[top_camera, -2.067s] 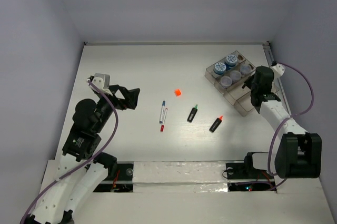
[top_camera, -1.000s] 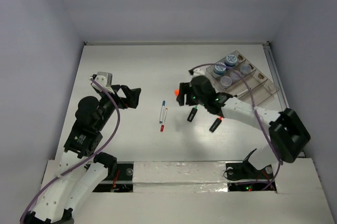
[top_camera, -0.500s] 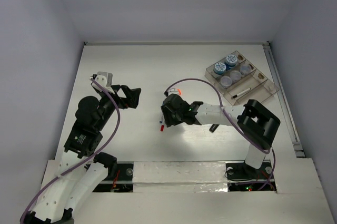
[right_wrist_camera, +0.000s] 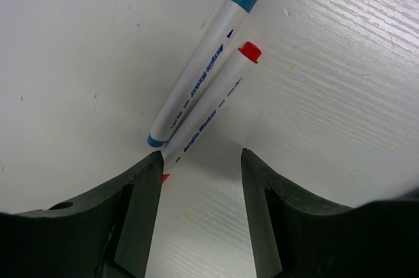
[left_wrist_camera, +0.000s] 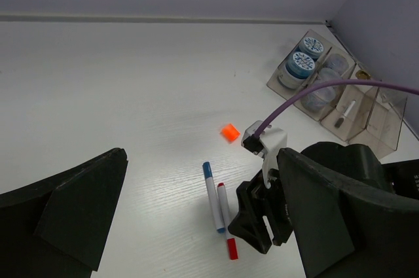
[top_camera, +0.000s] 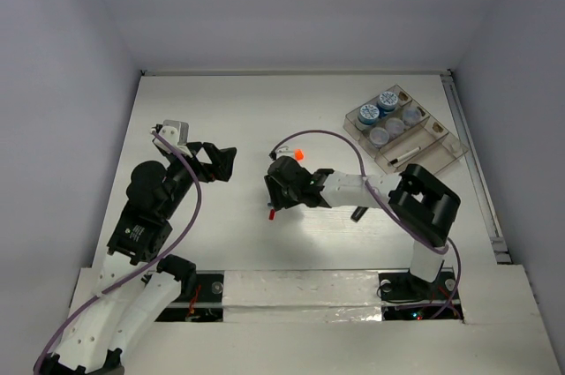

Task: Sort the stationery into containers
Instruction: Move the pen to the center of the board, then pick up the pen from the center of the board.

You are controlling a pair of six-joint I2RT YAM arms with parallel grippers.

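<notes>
Hovering by the red-capped pen [right_wrist_camera: 209, 118], our right gripper [right_wrist_camera: 201, 160] is released, grasping nothing; blue-capped pen [right_wrist_camera: 196, 82] lies against the red one. We see left gripper [top_camera: 219, 163] spread wide, empty too.

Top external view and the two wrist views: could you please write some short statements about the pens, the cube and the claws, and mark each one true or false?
1. The blue-capped pen and the red-capped pen lie side by side on the table. True.
2. The right claw is shut on the red-capped pen. False: it is open, with a finger on each side of the pens' ends.
3. The orange cube sits inside the clear tray. False: it lies on the table, apart from the tray.
4. A white pen lies in one tray compartment. True.
5. The left claw holds a pot. False: it is open and empty.
</notes>
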